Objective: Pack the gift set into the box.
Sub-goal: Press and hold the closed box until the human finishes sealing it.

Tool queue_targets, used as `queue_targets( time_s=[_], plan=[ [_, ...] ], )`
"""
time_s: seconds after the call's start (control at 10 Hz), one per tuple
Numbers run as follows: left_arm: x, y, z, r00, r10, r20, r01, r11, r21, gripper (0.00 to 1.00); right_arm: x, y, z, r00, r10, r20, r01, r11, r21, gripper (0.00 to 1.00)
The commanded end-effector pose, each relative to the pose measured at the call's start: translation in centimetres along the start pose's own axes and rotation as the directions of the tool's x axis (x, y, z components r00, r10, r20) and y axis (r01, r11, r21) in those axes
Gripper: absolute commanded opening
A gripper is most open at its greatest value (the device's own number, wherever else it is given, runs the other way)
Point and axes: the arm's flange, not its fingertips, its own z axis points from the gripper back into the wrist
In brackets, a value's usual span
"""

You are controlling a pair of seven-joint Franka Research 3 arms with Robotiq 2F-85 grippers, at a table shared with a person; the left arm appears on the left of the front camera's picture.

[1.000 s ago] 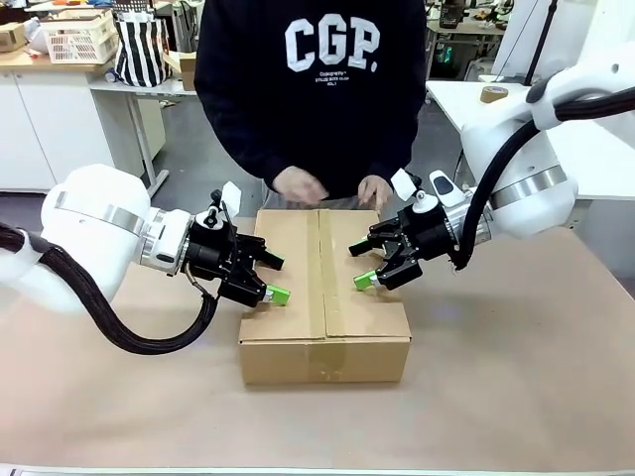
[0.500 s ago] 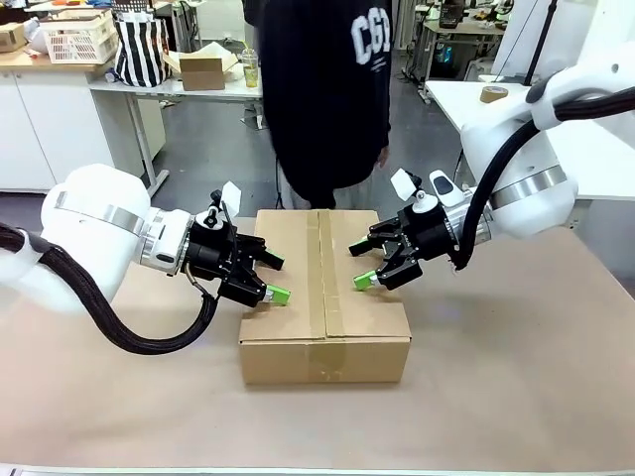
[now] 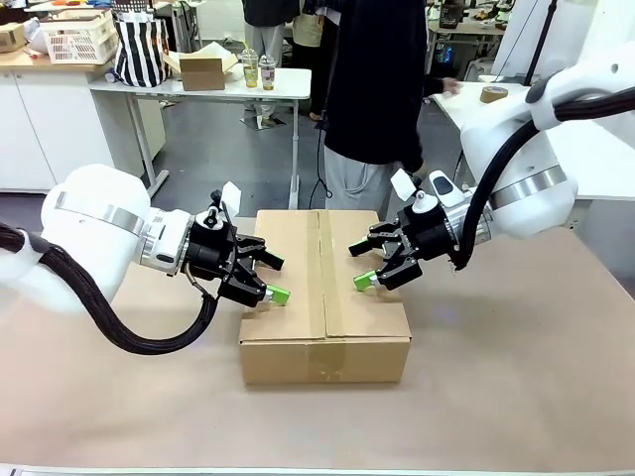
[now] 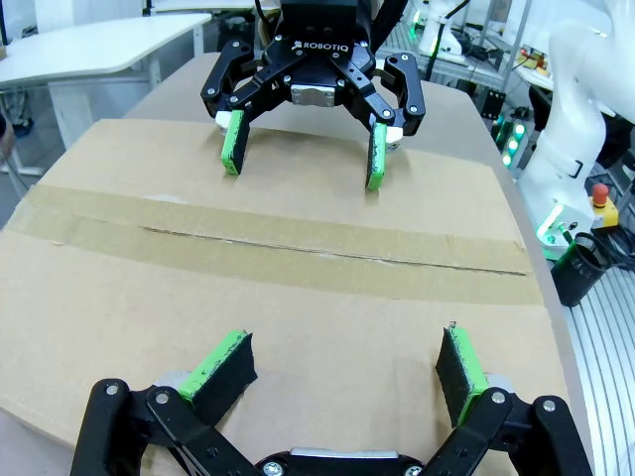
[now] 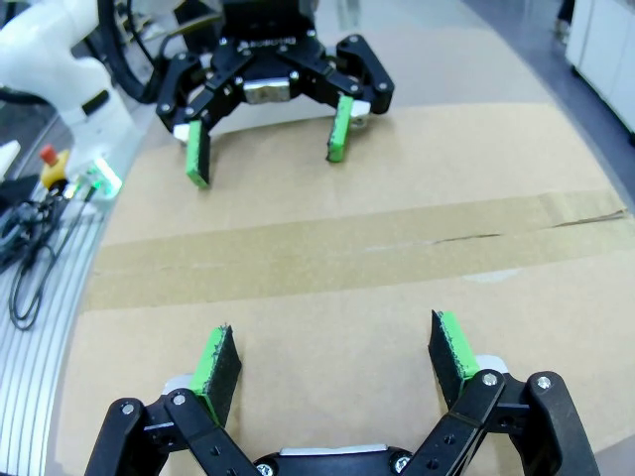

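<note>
Front view shows the box (image 3: 342,302) lying shut on the table (image 3: 516,377), its top flaps down and a strip of tape (image 3: 323,283) running along the seam. The left gripper (image 3: 275,279) hovers just over the box's top near one side edge, jaws spread wide, nothing between the green pads. The right gripper (image 3: 359,266) faces it from across the seam, likewise spread and empty, its lower fingertip close above the cardboard. The tape lies between the two grippers, ahead of each. From the left wrist, the cardboard top lies straight beneath and beyond the parted fingers (image 4: 223,365), with the right gripper opposite, past the tape; whether any pad touches the box cannot be told. The right wrist view mirrors this. Beyond both grippers, at the table's far side, a person (image 3: 372,89) in a dark top stands side-on
</note>
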Motion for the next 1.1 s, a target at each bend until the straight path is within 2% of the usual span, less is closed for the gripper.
queue_targets(
  time_s=[0.0, 1.0],
  plan=[
    [-0.21, -0.26, -0.04, 1.0, -0.003, -0.016, 0.003, 1.0, 0.006, 1.0, -0.31, -0.12, -0.2, 1.0, -0.002, 0.0, 0.002, 1.0, 0.003, 1.0],
    [-0.21, -0.26, -0.04, 1.0, -0.003, -0.016, 0.003, 1.0, 0.006, 1.0, -0.31, -0.12, -0.2, 1.0, -0.002, 0.0, 0.002, 1.0, 0.003, 1.0]
  ],
)
